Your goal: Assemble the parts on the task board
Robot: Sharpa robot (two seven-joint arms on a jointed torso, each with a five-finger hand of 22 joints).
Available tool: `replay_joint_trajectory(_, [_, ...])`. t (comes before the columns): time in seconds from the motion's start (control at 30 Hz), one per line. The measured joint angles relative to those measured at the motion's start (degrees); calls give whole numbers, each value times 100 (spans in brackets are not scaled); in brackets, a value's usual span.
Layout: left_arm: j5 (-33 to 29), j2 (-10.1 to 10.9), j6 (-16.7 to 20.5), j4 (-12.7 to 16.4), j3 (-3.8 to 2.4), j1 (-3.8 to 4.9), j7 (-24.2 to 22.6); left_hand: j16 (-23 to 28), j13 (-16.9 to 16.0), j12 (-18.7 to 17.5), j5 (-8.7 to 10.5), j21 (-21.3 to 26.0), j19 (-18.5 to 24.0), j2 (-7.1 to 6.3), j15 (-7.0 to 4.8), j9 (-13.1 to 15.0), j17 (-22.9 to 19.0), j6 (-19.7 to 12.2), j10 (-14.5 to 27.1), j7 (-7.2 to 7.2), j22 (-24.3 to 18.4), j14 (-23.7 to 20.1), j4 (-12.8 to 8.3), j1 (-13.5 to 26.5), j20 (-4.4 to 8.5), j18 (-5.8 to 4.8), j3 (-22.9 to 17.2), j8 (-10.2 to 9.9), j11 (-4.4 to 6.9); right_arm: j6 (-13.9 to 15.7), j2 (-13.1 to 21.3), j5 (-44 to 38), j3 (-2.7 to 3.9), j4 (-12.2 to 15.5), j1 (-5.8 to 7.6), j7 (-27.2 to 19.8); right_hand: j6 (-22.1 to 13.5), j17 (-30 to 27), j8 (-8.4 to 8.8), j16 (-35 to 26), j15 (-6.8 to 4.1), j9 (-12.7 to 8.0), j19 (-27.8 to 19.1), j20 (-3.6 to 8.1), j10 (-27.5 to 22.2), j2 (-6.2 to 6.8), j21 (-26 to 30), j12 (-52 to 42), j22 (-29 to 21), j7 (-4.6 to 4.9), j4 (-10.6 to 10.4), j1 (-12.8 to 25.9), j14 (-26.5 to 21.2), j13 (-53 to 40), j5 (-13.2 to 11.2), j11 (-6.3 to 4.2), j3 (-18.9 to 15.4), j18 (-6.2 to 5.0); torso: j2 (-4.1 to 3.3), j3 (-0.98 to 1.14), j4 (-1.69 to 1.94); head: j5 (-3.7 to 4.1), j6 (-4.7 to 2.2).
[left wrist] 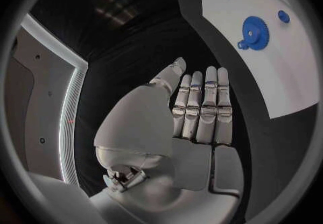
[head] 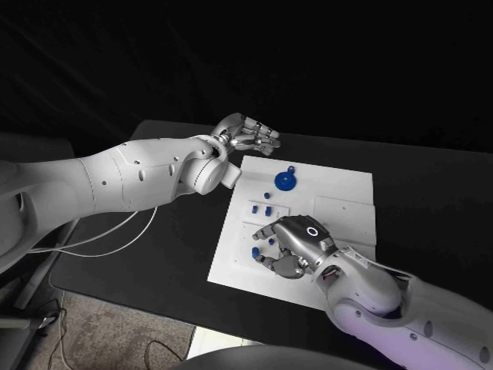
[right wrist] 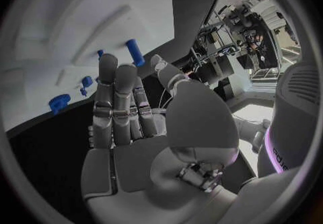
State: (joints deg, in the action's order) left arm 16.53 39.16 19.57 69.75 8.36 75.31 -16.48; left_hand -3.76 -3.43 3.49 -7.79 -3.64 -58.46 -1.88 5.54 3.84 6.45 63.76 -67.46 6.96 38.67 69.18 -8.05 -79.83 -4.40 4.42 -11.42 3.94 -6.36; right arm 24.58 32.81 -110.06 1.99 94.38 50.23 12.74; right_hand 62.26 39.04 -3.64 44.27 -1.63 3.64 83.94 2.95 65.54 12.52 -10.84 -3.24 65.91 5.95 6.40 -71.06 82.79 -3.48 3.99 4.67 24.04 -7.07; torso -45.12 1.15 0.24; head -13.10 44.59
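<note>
Right hand [head: 294, 245] hovers well above the near-left part of the task board [head: 352, 202], fingers reaching mostly sideways above the small blue parts. Whether anything is pinched under it cannot be told: in the right wrist view the fingers [right wrist: 116, 106] lie straight and close together with nothing seen between them, but the fingertips hide what is beyond.

Left hand [head: 246, 134] hangs off the board's far-left corner over the black table [head: 447, 193], fingers extended side by side and holding nothing (left wrist view: flat palm, fingers [left wrist: 205, 108] together).

Parts: large blue gear [head: 286, 180] lies on the far-left part of the board, with a small blue piece [head: 291, 168] just beyond it. A short row of small blue pegs [head: 260, 207] stands between the gear and the right hand; one blue piece [head: 253, 252] shows at the hand's left flank.

Risks, as judged:
- Right hand covers its own work area in the head view; a blind pinch could miss or tip a peg
- Fingers above neighbouring pegs; a sideways sweep lower down could knock them
- Downward push near the board's edge could shift the board; left hand is not bracing it
</note>
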Motion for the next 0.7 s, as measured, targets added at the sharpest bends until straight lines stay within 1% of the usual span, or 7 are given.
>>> replay_joint_trajectory(0.13, [0, 4, -2, 1, 0, 0, 2, 0, 0, 0, 0, 0, 0, 0, 0, 0, 0, 0, 0, 0, 0, 0, 0, 0, 0, 0, 0, 0, 0, 190, 164, 220, 108, 188, 0, -74, 5, 0, 0, 28, -2, 0, 0, 0, 268, 0, -80, 0, -22, 0, -69, 0, 2, 0, 2, -69, 113, 1, 0, 0, -1, 53, -25])
replay_joint_trajectory(0.23, [0, 11, -3, 2, 0, 0, 4, 0, 0, 0, 0, 0, 0, 0, 0, 0, 0, 0, 0, 0, 0, 0, 0, 0, 0, 0, 0, 0, 0, 300, 359, 522, 286, 334, -2, -142, 137, 12, 0, 32, -45, 0, 3, 3, 674, -19, -133, 0, -20, 5, -90, 19, 42, -2, 45, -164, 380, 2, 0, 0, -1, 132, -53])
replay_joint_trajectory(0.33, [0, 24, -4, 4, 1, 0, 5, 0, 0, 0, 0, 0, 0, 0, 0, 0, 0, 0, 0, 0, 0, 0, 0, 0, 0, 0, 0, 0, 0, 345, 594, 964, 501, 417, 3, -198, 287, 32, 0, 31, -139, 15, 8, 76, 1118, -83, -157, -27, -11, -59, -121, 83, 46, -47, 112, -294, 417, 7, 4, 1, -6, 216, -87])
replay_joint_trajectory(0.4, [0, 36, -5, 5, 2, 0, 6, 0, 0, 0, 0, 0, 0, 12, 0, 0, 0, 0, 0, 0, -11, 0, 16, 12, 0, 0, 16, 0, 0, 337, 760, 1314, 648, 438, 7, -225, 322, 50, 0, 31, -187, 21, 10, 137, 1332, -138, -179, -27, -10, -92, -170, 138, 43, -94, 186, -363, 277, 13, 8, 0, -12, 272, -111])
replay_joint_trajectory(0.5, [0, 51, -6, 2, 3, 0, 7, 0, 0, 0, 0, 0, 0, 23, 0, 0, 0, 0, 0, 0, -14, 0, 23, 23, 0, 0, 23, 0, 0, 236, 1072, 1873, 871, 445, 36, -242, 431, 80, 0, 32, -283, 37, 1, 272, 1774, -252, -184, -121, -15, -159, -269, 252, 52, -466, 387, -502, -226, 182, 16, -3, -24, 364, -147])
replay_joint_trajectory(0.57, [0, 56, -6, -2, 5, -1, 7, 0, 0, 0, 0, 0, 0, 23, 0, 0, 0, 0, 0, 0, -19, 0, 23, 23, 0, 0, 23, 0, 0, 112, 1243, 2207, 938, 413, 80, -237, 475, 138, 0, 32, -330, 60, 4, 352, 1852, -453, -247, -721, -21, -207, -320, 219, 84, -1293, 557, -580, -714, 230, 24, -3, -35, 425, -171])
replay_joint_trajectory(0.7, [-1, 65, -8, -7, 9, -7, 7, 0, 0, 0, 0, 0, -11, 23, 0, 0, 0, 0, 0, 0, -28, 0, 23, 22, 12, 0, 23, 0, 0, -286, 1507, 2857, 1008, 354, 151, -152, 492, 582, 0, 480, -430, 238, 3, 395, 1272, -589, -919, -2611, 262, -229, -584, 333, 58, -3434, 605, -675, -1145, 318, 44, 4, -65, 565, -206])
